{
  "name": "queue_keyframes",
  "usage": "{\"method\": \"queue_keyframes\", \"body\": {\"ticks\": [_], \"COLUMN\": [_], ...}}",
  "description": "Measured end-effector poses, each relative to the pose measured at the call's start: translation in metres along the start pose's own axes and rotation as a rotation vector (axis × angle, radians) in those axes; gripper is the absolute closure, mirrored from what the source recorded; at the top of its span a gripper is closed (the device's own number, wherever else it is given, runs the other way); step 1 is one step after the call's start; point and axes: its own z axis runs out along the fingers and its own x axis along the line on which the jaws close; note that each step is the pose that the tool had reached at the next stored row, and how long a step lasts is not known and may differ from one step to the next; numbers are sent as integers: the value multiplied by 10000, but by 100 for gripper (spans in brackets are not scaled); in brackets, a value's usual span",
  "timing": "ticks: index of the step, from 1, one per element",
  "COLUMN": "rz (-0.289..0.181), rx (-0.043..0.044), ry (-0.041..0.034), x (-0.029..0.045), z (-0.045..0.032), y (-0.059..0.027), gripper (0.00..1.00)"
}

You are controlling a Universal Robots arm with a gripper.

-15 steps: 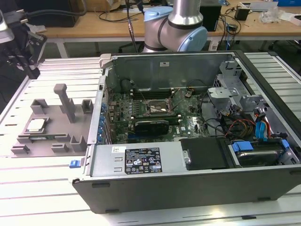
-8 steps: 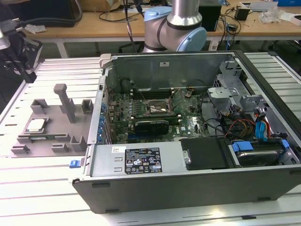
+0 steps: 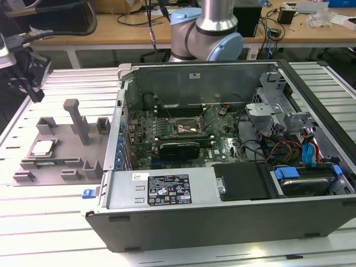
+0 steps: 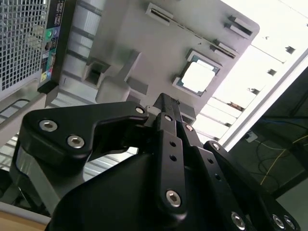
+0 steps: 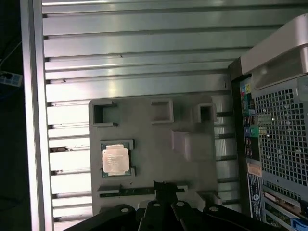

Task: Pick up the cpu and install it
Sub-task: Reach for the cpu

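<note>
The cpu is a small square chip with a shiny metal top. It lies flat in a recess of the grey fixture plate at the exterior view's left, outside the computer case. My black gripper hangs above and behind that plate, well clear of the chip, with nothing in it. In both wrist views the cpu lies beyond the fingertips, which meet at one point, shut. The motherboard socket sits with its metal frame in the middle of the open case.
The open computer case fills the middle and the exterior view's right, with cables, drive bays and a power supply inside. An upright grey post and low blocks stand on the fixture plate. The slatted metal table lies under everything.
</note>
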Motion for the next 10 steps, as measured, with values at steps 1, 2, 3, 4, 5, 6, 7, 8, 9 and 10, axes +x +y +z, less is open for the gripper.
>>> {"method": "queue_keyframes", "body": {"ticks": [1, 2, 3, 4, 5, 6, 7, 8, 9, 10], "rz": [0, -1, 1, 1, 1, 1, 0, 1, 1, -1], "rx": [0, 0, 0, 0, 0, 0, 0, 1, 0, 0], "ry": [0, 0, -1, -1, 0, 0, 0, 0, 0, -1], "x": [10, 25, 39, 48, 59, 65, 74, 82, 93, 101], "z": [17, 44, 69, 86, 115, 132, 155, 173, 206, 241], "y": [9, 22, 32, 37, 45, 50, 56, 62, 67, 66], "gripper": [89, 89, 89, 89, 89, 89, 89, 89, 89, 89]}}
